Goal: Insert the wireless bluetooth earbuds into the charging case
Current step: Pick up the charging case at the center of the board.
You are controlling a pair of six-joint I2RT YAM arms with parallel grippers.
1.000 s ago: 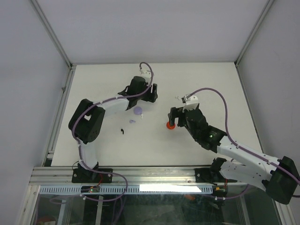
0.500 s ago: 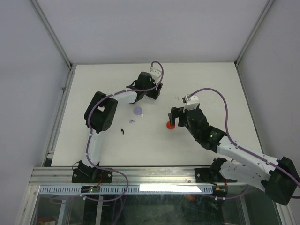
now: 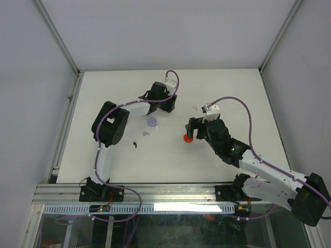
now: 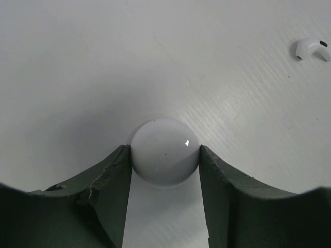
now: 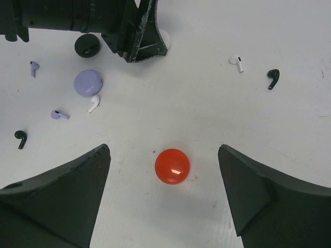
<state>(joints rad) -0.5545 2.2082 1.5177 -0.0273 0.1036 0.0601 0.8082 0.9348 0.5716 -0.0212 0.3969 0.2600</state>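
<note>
The white table (image 3: 232, 88) has bare room along its far and right edges. Everything is gathered near the middle, well away from the metal rail (image 3: 66, 121) on the left.

The left claw (image 4: 164, 155) is clenched on a white glossy round charging case (image 4: 165, 142), one finger against each side, and the case sits on the table. A white stemmed earbud (image 4: 313, 48) lies apart toward the upper right of that wrist view, its long axis across the frame.

The right claw (image 5: 163, 149) is released and spread wide, with its fingers well apart on either side of a red round case (image 5: 172, 166) and open table all round it. Just beside a lilac round case (image 5: 88, 82) lie two buds. The small white earbud (image 5: 93, 103) has its stem slanting down-left, and the lilac earbud (image 5: 59, 114) has its stem pointing right. A black earbud (image 5: 272, 77) lies loose farther right, stem nearly upright in the frame.
</note>
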